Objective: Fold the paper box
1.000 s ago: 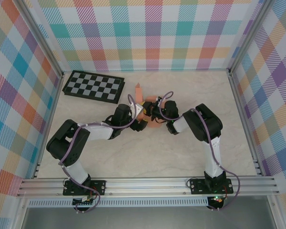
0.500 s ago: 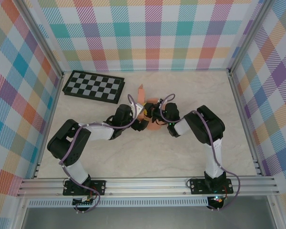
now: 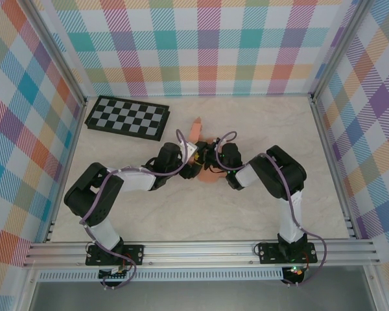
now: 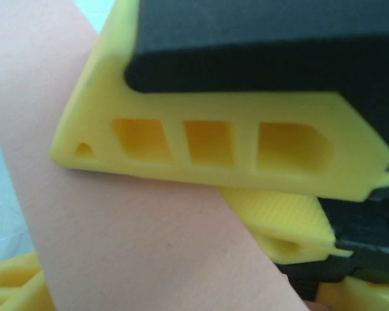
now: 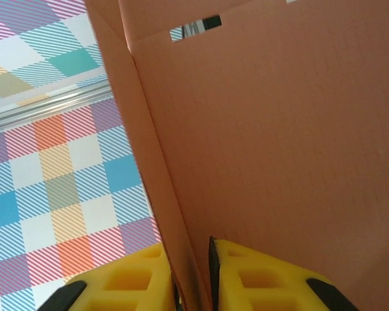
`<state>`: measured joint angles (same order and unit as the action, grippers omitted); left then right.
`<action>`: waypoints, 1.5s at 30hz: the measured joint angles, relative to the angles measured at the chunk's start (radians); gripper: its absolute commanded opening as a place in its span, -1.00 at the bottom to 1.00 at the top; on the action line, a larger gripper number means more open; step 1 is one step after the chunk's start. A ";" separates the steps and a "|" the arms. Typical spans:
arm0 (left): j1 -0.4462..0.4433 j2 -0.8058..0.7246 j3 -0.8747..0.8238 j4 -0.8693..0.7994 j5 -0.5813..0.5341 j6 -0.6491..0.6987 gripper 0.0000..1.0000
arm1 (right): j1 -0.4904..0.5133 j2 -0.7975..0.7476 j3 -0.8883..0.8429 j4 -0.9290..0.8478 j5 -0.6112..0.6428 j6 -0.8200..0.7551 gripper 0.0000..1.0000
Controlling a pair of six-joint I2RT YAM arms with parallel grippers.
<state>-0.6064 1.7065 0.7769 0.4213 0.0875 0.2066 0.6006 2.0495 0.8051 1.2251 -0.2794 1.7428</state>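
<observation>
Table (image 3: 259,129) is a pale marbled top. A black-and-grey checkerboard (image 3: 126,117) lies flat on it, out past the left gripper (image 3: 193,162), off to its left.

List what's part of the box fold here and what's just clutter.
Job:
- box
- left gripper
- right gripper

Lying about:
- checkerboard, back left

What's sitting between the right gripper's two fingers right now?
A wall of the paper box stands between the fingers of the right gripper, shown in the right wrist view.
</observation>
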 measured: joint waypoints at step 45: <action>0.013 0.038 0.071 -0.032 -0.003 0.111 0.27 | -0.262 -0.587 0.333 -1.660 -0.075 -1.015 0.09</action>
<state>-0.5930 1.7443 0.8482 0.3893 0.0845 0.3176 0.3382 1.4624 1.1381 -0.4347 -0.3542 0.7273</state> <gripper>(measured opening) 0.634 0.540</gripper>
